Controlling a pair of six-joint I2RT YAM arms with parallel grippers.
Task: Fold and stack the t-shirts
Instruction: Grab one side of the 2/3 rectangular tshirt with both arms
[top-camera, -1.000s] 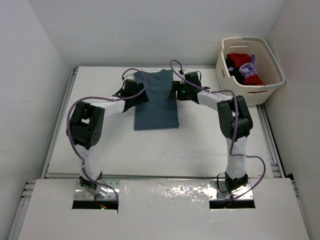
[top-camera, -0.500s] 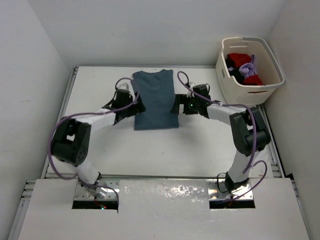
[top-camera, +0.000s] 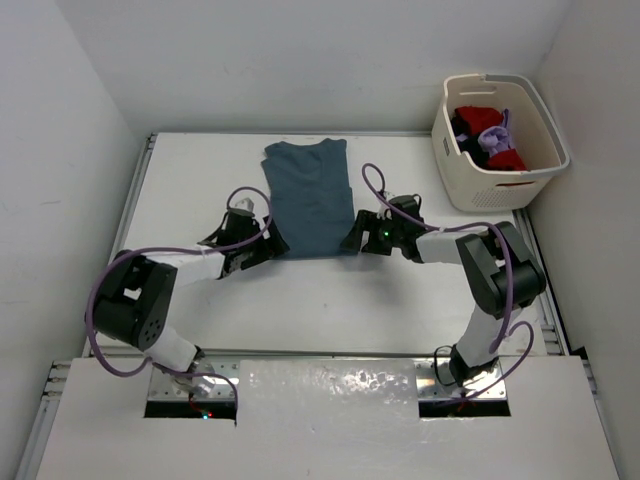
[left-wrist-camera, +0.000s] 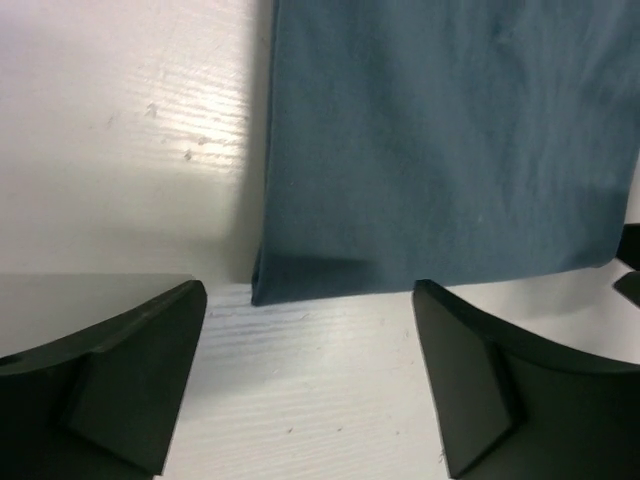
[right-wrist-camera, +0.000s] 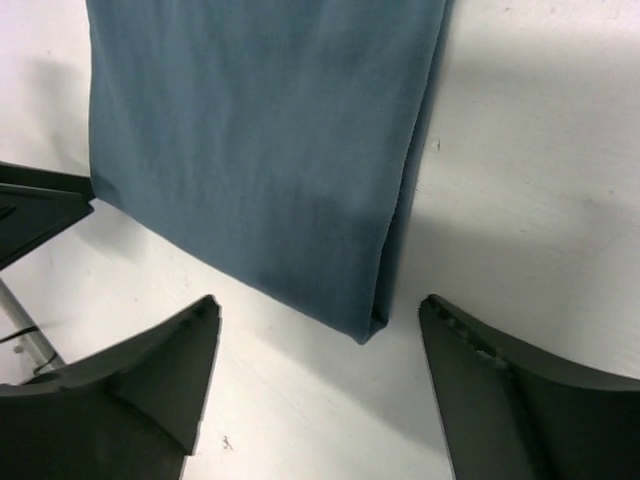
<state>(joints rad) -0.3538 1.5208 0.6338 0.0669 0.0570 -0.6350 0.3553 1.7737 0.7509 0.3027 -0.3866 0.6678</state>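
Observation:
A teal-blue t-shirt (top-camera: 308, 200) lies flat on the white table, folded into a long narrow strip with its collar at the far end. My left gripper (top-camera: 262, 245) sits low at the strip's near left corner. In the left wrist view it (left-wrist-camera: 310, 300) is open, the teal cloth (left-wrist-camera: 450, 140) just beyond its fingertips. My right gripper (top-camera: 358, 238) sits at the near right corner. It (right-wrist-camera: 320, 302) is open too, with the folded corner of the shirt (right-wrist-camera: 260, 150) just ahead of the jaws. Neither holds anything.
A cream laundry basket (top-camera: 545, 120) stands at the back right, on the table's corner. Inside it lie a red shirt (top-camera: 508, 160), a lavender one (top-camera: 493, 137) and a black one (top-camera: 465, 125), bunched together. White walls close in on three sides.
Both grippers have drawn back along the sides of the teal shirt, from its far half to its near corners. The shirt has stayed flat.

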